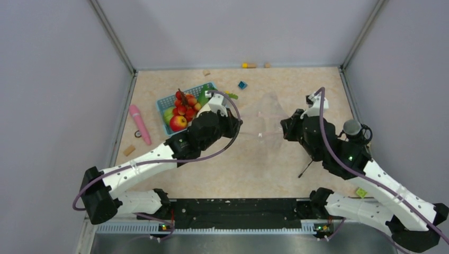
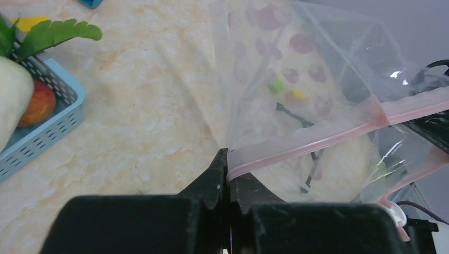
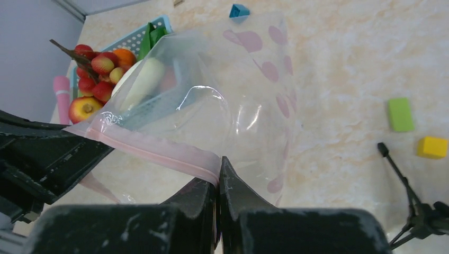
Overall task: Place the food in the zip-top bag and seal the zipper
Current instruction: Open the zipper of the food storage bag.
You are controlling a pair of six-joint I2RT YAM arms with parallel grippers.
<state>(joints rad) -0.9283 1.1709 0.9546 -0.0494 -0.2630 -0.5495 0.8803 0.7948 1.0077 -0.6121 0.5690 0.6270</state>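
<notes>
Setting: robotics lab test cell. We enter as evidence:
- plain grey wall panels [image 1: 53, 79] joined by metal corner posts [image 1: 114, 37], boxing in a marble-patterned desk [image 1: 265, 159]
- left arm [image 1: 143, 166] and right arm [image 1: 386, 182], white and black, bolted by a black base plate [image 1: 238, 206] at the near edge
- exposed purple cable [image 1: 238, 114]
- props only: toy produce [image 1: 182, 108] in a light blue basket [image 1: 163, 103], and a stray blue block [image 1: 242, 84]

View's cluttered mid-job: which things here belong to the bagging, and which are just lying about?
Job: zip-top bag; its zipper, pinched in the jaws of left gripper and right gripper; food in the blue basket.
Lying about: pink stick toy, blue block, green block, yellow block, black tripod-like stand.
</notes>
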